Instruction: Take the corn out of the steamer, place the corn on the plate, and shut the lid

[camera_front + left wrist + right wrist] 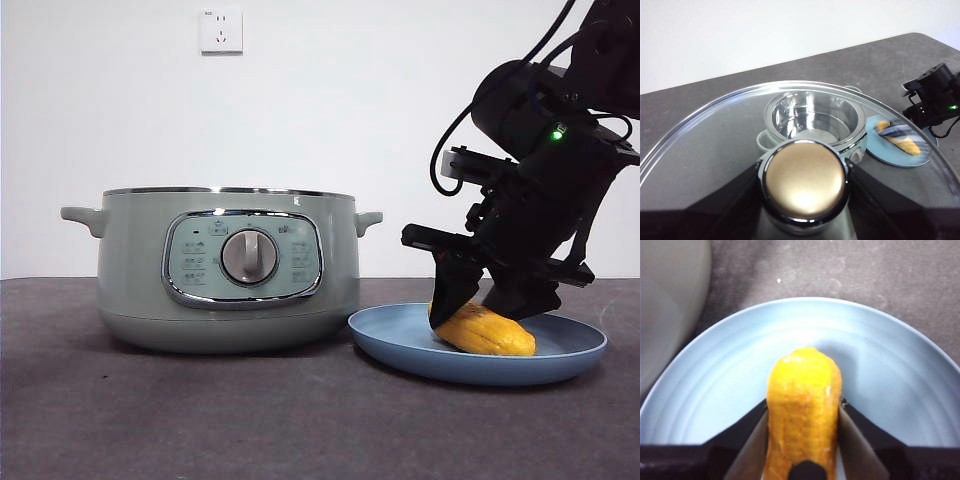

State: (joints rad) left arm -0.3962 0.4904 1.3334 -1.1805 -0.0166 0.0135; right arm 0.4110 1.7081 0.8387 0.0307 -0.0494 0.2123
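Corn [802, 410] lengthwise between right jaws

Front view sits low, level with the steamer [228, 270]; left wrist looks down from above it – right wrist close over the plate [890, 370], which all share.

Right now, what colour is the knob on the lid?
The knob looks golden-tan with a shiny chrome ring, held by the left gripper. The left wrist view shows it best.
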